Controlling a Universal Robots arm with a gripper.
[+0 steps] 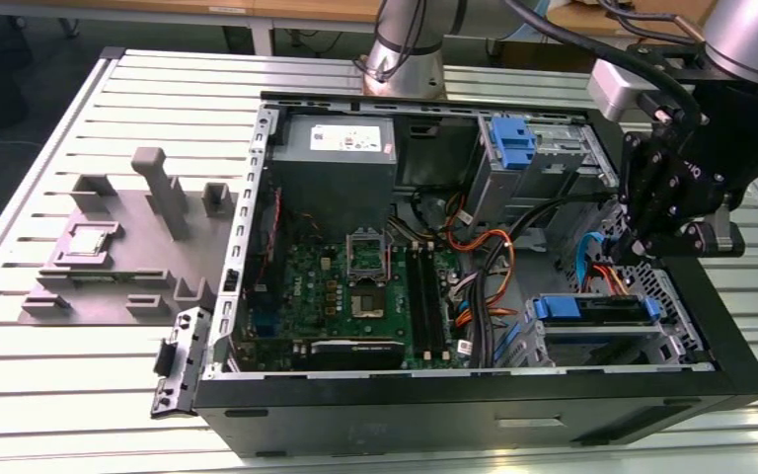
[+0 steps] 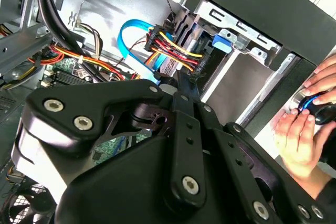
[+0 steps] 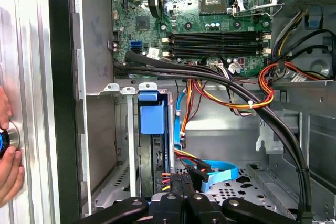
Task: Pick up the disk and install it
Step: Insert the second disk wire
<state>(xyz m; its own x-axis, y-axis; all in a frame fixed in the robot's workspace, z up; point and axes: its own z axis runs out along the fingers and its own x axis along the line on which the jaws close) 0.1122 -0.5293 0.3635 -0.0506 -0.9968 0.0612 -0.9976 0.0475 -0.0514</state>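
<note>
Disk point(image 1: 594, 310) (blue rails, edge-on) sits in metal bay of computer case point(image 1: 485, 395); black claw point(image 1: 662, 242) above it, grip state cannot tell; worktop point(image 1: 63, 375) slatted.

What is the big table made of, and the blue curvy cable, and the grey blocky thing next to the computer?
The table looks like bare metal, probably aluminium: pale, slightly shiny slats with grooves. The blue cable looks like glossy plastic: flat, smooth, bending in a loop. The grey block tray looks like matte plastic, maybe printed: dull, even grey, no shine.
</note>
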